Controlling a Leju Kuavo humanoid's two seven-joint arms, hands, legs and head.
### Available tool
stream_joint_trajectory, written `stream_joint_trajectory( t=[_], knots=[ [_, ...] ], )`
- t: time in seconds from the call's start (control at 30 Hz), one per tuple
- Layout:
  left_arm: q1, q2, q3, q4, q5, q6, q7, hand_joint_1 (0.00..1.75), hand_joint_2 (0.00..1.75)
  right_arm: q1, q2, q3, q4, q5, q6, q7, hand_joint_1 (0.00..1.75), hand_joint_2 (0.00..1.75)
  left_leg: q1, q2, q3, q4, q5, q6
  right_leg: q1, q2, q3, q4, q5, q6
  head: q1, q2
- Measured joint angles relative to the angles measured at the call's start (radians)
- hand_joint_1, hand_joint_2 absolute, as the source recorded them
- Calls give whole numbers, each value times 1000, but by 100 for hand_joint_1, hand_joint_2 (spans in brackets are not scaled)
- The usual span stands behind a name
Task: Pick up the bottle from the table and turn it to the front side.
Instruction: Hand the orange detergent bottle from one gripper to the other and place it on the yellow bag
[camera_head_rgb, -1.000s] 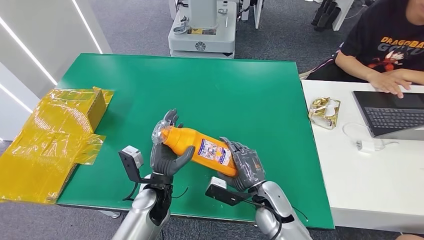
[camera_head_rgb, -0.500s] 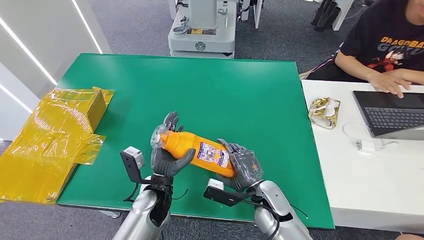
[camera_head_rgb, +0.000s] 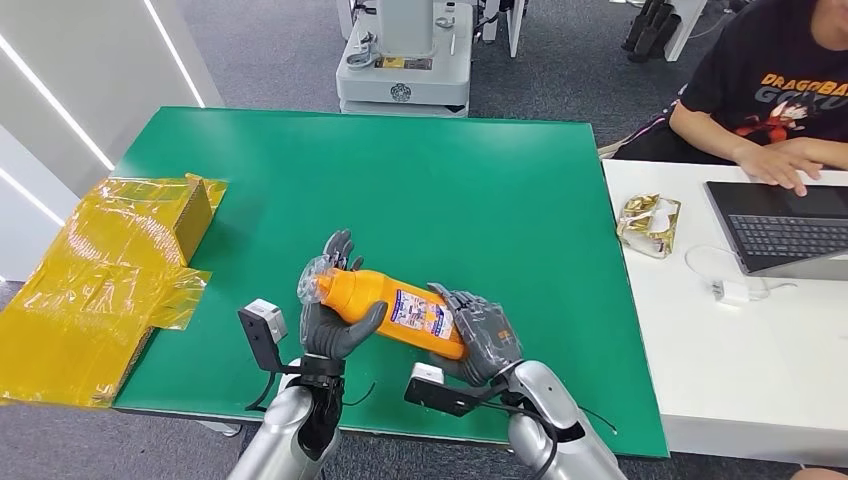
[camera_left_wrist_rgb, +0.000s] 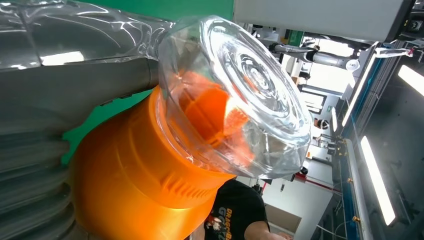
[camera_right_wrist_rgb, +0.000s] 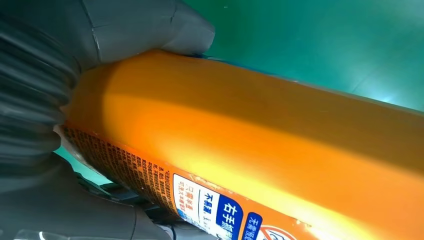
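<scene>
An orange bottle (camera_head_rgb: 385, 308) with a clear cap and a white-and-blue label lies tilted above the green table (camera_head_rgb: 450, 180), near its front edge. My left hand (camera_head_rgb: 333, 318) cups the neck end, thumb under the shoulder. My right hand (camera_head_rgb: 485, 333) grips the base end. Close up in the left wrist view, the clear cap (camera_left_wrist_rgb: 240, 95) sits over the orange neck of the bottle (camera_left_wrist_rgb: 145, 185). The right wrist view has the bottle body (camera_right_wrist_rgb: 260, 150) with its label text showing, and my right hand (camera_right_wrist_rgb: 55, 65) wrapped around it.
A yellow-wrapped box (camera_head_rgb: 110, 275) sits on the table's left edge. A white desk (camera_head_rgb: 740, 340) on the right carries a laptop (camera_head_rgb: 780, 230), a foil packet (camera_head_rgb: 648, 222) and a charger; a person (camera_head_rgb: 780, 90) sits there. A robot base (camera_head_rgb: 405, 55) stands beyond the table.
Both hands and the bottle have drifted slightly toward me and to the left, with the bottle lying a little flatter. My right hand keeps its hold; my left hand is still open around the neck end.
</scene>
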Motion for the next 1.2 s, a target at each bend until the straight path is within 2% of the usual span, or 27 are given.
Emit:
stream_joint_trajectory(
  t=[0.03,0.07,0.17,0.2,1.1,1.13,1.2],
  knots=[
    [0,0,0,0,0,0,0,0,175,0,0,0,0,0,2,0,175,175,0,0,0,0,0,0,0,0,0,0,0,0,0,0],
    [0,0,0,0,1,0,0,33,175,0,0,0,-1,1,5,0,175,175,0,0,0,0,0,0,0,0,0,0,0,0,0,0],
    [0,0,0,0,4,1,0,164,175,1,0,0,-6,8,17,1,175,175,0,0,0,0,0,0,0,0,0,0,0,0,0,0],
    [0,0,0,1,4,1,0,175,175,1,0,0,-7,11,21,2,175,175,0,0,0,0,0,0,0,1,0,0,0,0,0,0],
    [-10,-27,1,0,20,-31,1,175,175,17,0,-1,-43,40,43,37,175,175,0,1,0,0,0,0,0,1,-1,0,0,0,0,0],
    [-10,-27,2,0,19,-36,1,175,175,21,0,-2,-47,43,42,41,166,175,0,1,0,0,0,0,0,1,-1,0,0,0,0,0],
    [-10,-28,3,0,14,-47,1,175,175,33,-1,-4,-59,50,33,48,82,175,0,1,0,0,0,0,0,1,-1,0,0,0,0,0]
  ],
)
